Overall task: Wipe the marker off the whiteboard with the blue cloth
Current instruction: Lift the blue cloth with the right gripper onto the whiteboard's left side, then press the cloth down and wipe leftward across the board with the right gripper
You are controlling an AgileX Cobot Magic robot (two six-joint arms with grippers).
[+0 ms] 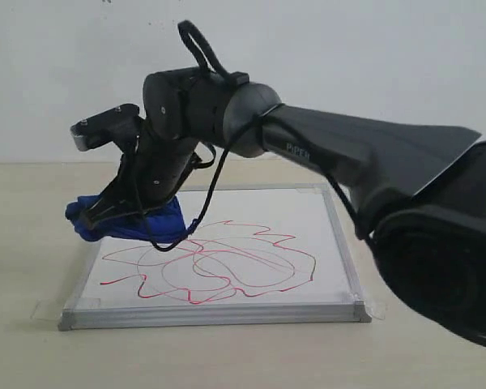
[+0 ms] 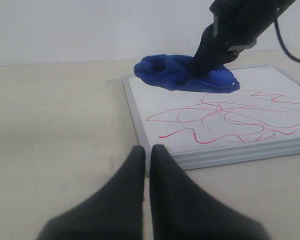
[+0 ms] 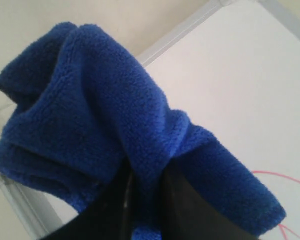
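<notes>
cloth [image 1: 134, 223] above the whiteboard's [image 1: 308, 215] far left corner, marker scribble [image 1: 227, 261] across its middle, table [image 1: 24, 243] beneath

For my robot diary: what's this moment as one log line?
right gripper: shut on plush blue cloth | cloth: at corner of silver-framed white whiteboard | red marker scribble: unwiped | left gripper: shut, empty, off board

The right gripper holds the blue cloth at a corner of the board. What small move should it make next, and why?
Probably lower the blue cloth, pinched in the right gripper, onto the whiteboard by the marker. The cloth hangs above one corner, where the board is bare, and the red lines next to it look untouched.
</notes>
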